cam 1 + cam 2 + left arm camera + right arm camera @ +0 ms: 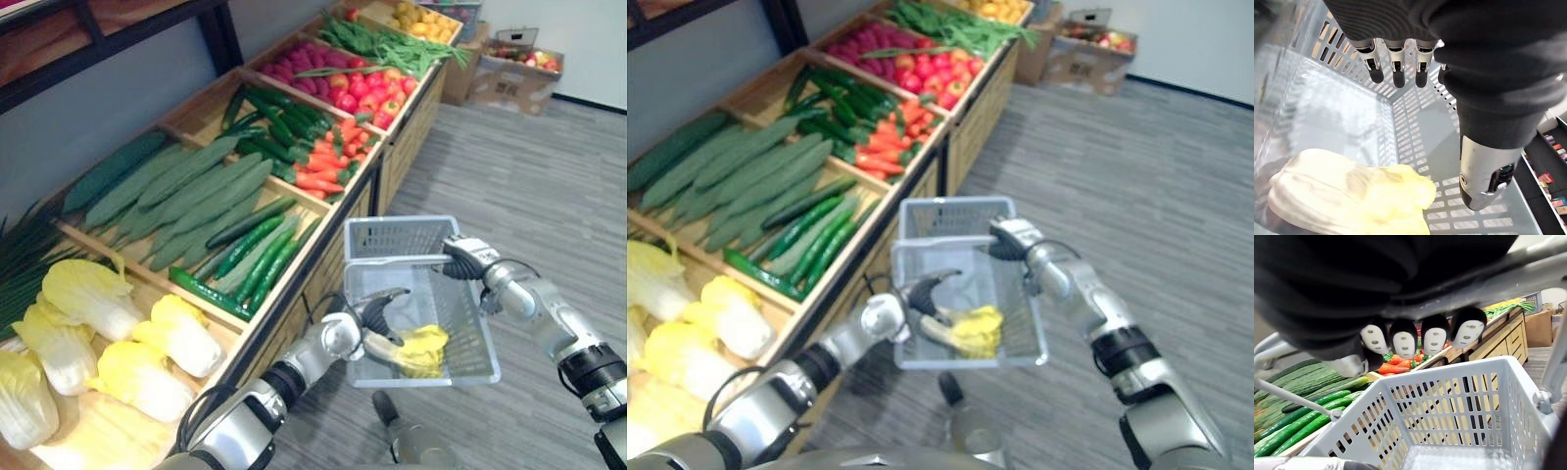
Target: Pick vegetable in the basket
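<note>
A white slatted basket (pixel 397 238) hangs beside the produce stand, and my right hand (pixel 468 257) has its fingers (pixel 1435 338) curled over the basket's handle (pixel 1547 254). A pale yellow cabbage (pixel 423 351) lies on the basket's floor, in the near corner. My left hand (pixel 370 321) hovers inside the basket just above the cabbage (pixel 1352 191). Its fingers (pixel 1396 66) are straight, its thumb (pixel 1481 181) stands apart, and neither touches the cabbage.
The wooden stand on my left has bins of yellow cabbages (pixel 118 333), cucumbers (pixel 186 196), carrots (pixel 328 157) and red fruit (pixel 367 93). Cardboard boxes (pixel 514 73) sit at the far end. Grey floor stretches away on the right.
</note>
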Available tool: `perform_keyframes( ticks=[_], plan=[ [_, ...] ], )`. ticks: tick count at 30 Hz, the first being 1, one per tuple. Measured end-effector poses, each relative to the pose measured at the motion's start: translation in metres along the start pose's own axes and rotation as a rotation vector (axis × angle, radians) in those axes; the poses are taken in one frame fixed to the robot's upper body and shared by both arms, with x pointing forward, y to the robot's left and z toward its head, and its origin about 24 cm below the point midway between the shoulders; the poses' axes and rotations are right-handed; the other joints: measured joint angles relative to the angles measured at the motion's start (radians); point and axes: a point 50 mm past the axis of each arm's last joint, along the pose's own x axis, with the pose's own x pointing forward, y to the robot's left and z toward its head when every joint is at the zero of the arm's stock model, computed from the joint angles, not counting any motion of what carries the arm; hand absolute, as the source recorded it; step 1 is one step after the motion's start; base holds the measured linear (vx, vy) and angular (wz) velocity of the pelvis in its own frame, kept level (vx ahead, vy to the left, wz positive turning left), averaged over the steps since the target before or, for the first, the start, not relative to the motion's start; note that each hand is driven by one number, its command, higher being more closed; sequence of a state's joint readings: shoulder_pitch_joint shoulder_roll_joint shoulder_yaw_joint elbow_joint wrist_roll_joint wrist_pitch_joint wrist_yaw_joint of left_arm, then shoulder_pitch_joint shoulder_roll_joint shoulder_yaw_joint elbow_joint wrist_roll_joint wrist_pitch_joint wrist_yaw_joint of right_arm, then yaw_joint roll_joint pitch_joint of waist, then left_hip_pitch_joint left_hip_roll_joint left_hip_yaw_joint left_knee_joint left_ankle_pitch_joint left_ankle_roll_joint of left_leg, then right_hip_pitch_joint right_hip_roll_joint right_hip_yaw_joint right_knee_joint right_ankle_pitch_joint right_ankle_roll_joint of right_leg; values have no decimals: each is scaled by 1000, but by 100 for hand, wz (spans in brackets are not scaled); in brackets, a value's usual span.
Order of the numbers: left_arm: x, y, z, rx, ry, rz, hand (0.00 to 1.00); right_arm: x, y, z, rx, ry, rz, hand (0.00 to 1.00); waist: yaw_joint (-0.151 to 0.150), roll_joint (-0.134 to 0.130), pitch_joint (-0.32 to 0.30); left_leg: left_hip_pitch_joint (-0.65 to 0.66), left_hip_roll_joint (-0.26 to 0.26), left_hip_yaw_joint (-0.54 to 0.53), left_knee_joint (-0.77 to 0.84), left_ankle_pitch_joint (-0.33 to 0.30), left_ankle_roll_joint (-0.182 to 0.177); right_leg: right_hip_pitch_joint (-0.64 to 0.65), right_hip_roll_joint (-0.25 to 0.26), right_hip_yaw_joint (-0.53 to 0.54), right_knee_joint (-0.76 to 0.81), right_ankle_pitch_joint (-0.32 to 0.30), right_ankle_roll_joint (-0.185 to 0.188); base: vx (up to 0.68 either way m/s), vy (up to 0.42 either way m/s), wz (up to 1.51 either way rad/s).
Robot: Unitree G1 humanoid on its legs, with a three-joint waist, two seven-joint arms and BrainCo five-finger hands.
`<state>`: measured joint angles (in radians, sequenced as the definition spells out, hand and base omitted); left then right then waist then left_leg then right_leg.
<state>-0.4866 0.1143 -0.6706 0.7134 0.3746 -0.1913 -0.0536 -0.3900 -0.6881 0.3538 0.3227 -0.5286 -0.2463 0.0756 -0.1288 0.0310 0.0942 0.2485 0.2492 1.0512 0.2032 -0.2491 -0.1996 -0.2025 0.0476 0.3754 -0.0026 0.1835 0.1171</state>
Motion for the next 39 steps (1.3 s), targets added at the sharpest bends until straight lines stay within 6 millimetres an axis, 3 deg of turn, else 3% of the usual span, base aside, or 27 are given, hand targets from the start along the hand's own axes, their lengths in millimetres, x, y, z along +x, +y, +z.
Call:
perform_keyframes(
  ticks=[2,6,8,13,18,20,23,24,27,29,31,35,39],
  plan=[
    [0,4,8,10,-37,6,0,-2,2,-2,6,14,3,100,1,0,0,-4,0,-14,0,1,1,3,-6,-12,-1,0,0,-35,-34,26],
    [-7,15,57,-25,-286,-1,0,-22,9,-24,56,123,-11,100,25,-1,1,-21,10,-66,10,0,7,26,-26,-67,-5,-4,-2,-56,-53,38],
    [-16,17,71,-98,-378,-30,0,-31,10,-34,76,179,-23,100,30,-1,1,-34,12,-96,12,-1,9,32,-38,-97,-5,-10,-2,-69,-42,47],
    [-62,20,90,-331,-566,-199,0,-66,27,-70,182,393,-48,100,58,-3,-1,-58,25,-166,28,2,15,53,-58,-170,3,-23,-4,-36,-32,44],
    [-106,24,107,-474,-689,-390,0,-129,60,-119,385,758,-116,100,101,-3,-8,-125,5,-277,26,13,34,58,-116,-280,5,-27,2,-41,7,66],
    [-119,28,112,-512,-733,-420,0,-163,87,-128,473,907,-125,100,108,-4,-18,-155,-18,-356,8,26,54,72,-151,-351,7,-33,9,-37,24,94],
    [-129,32,112,-558,-755,-379,0,-193,115,-128,564,1039,-134,100,118,-3,-36,-180,-40,-424,-8,40,74,87,-182,-417,7,-34,11,-14,28,84],
    [-134,37,106,-589,-752,-312,0,-215,135,-123,638,1127,-141,100,131,-16,-53,-196,-60,-469,-30,53,84,91,-202,-457,10,-38,17,-20,27,74],
    [-146,57,86,-669,-728,-58,0,-249,171,-108,799,1287,-201,100,131,-18,-70,-216,-91,-560,-70,77,105,115,-233,-539,7,-39,17,1,34,99],
    [-156,70,69,-757,-725,181,0,-264,196,-94,937,1387,-234,100,134,-30,-80,-239,-113,-618,-92,97,111,121,-248,-574,2,-50,15,-7,15,86],
    [-162,78,36,-908,-654,508,0,-278,222,-79,1074,1524,-283,100,141,-53,-93,-272,-151,-688,-135,136,118,126,-273,-610,-20,-76,25,22,-13,85],
    [-179,73,-23,-957,-364,920,0,-287,237,-70,1131,1612,-260,100,152,-54,-94,-276,-160,-743,-181,196,131,126,-270,-659,-23,-79,20,53,-28,44],
    [-210,65,-75,-859,-15,1266,0,-292,247,-61,1152,1649,-221,100,153,-56,-96,-268,-160,-773,-205,215,132,142,-259,-688,-24,-88,6,7,-26,18]
  ],
)
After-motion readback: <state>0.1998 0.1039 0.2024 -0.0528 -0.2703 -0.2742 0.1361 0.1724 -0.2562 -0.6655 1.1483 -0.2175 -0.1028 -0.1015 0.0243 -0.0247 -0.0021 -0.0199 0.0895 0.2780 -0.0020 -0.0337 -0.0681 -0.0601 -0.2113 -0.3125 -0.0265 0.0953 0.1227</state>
